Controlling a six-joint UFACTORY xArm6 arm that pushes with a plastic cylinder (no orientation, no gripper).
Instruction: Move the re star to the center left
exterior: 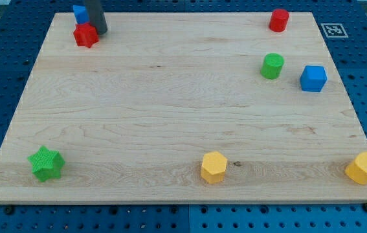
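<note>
My tip (98, 31) is a bare rod end — no jaws to spread or press — set down against the upper-right side of the red star (85, 35), near the board's (170, 110) top-left corner. Red star: small, solid red, lobed outline; no clear long axis, and which way its points face I cannot tell. Blue block (79, 13) sits just above the star — touching or not, cannot tell. Far right of the star: red cylinder (278, 20), green cylinder (273, 66), blue cube (313, 78). Well below it: green star (46, 164), two yellow blocks (213, 167) (362, 168).
</note>
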